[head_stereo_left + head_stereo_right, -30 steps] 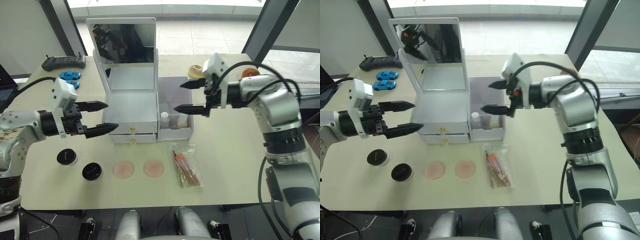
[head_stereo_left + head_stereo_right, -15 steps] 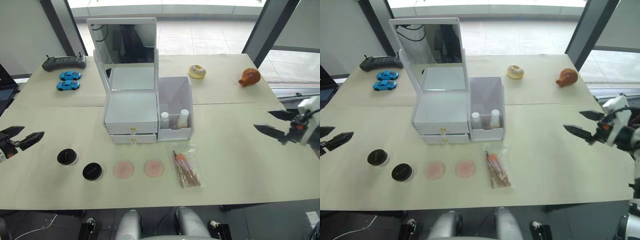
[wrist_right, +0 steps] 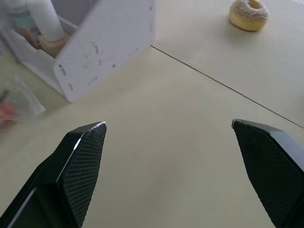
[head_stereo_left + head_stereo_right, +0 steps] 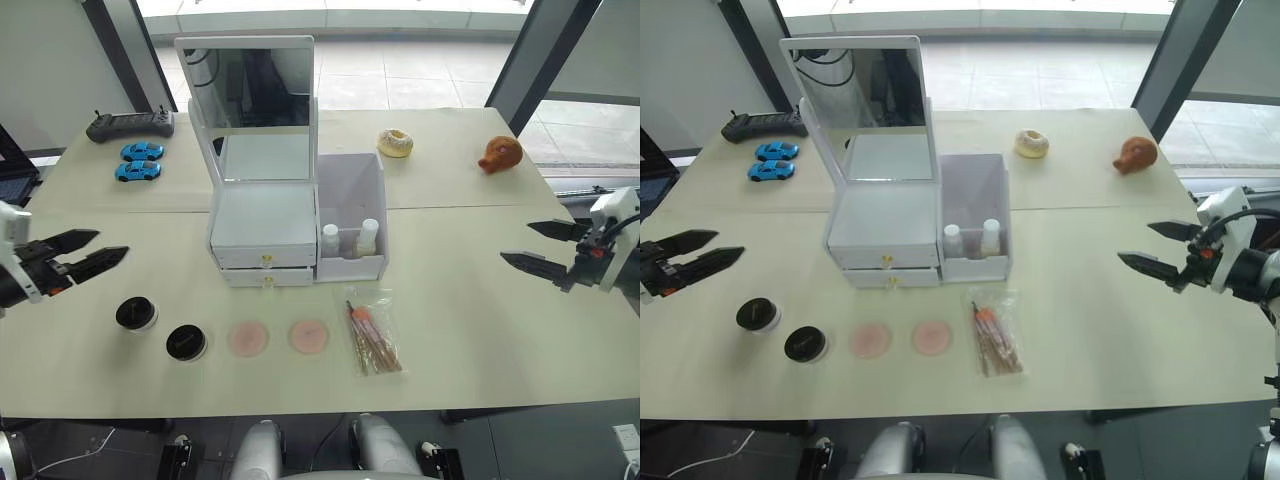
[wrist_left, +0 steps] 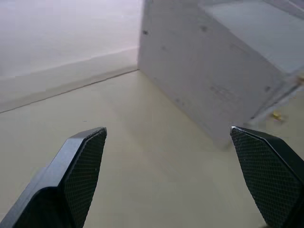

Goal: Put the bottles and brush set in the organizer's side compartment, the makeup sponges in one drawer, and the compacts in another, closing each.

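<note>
The white organizer [image 4: 262, 225] stands mid-table with its mirror up and both gold-knobbed drawers shut. Its side compartment [image 4: 350, 195] holds the short white bottle [image 4: 330, 238] and the peach bottle [image 4: 368, 236]. In front lie the brush set [image 4: 372, 330], two pink makeup sponges [image 4: 247, 339] [image 4: 309, 336] and two black compacts [image 4: 135, 314] [image 4: 185, 342]. My left gripper [image 4: 113, 242] hovers open and empty at the table's left side, above and behind the compacts. Near the right edge my right gripper [image 4: 515, 241] is open and empty, pointing toward the side compartment [image 3: 104, 47].
At the back right lie a donut [image 4: 395, 142] and an orange-brown toy [image 4: 500, 153]. Two blue toy cars [image 4: 138, 160] and a black controller [image 4: 128, 124] sit at the back left.
Both arms pulled away from the organizer out to the table's sides. Since half a second ago the left gripper has come back a little toward the right; the right one barely shifted.
</note>
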